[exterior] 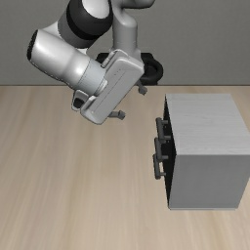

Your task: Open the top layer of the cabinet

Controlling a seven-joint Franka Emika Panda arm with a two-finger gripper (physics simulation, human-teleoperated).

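A grey cabinet (207, 151) stands on the wooden table at the exterior view's right. Its dark front (168, 146) faces the view's left and carries dark handles (158, 148) stacked along that side. The front panels sit close against the cabinet body. My gripper (102, 111) hangs in the air to the left of the cabinet and a little above its top edge, tilted on a diagonal. It is apart from the handles and holds nothing that I can see.
The wooden tabletop (68, 186) stretches wide to the left of and in front of the cabinet. The robot's base (148, 66) stands behind, at the top of the view.
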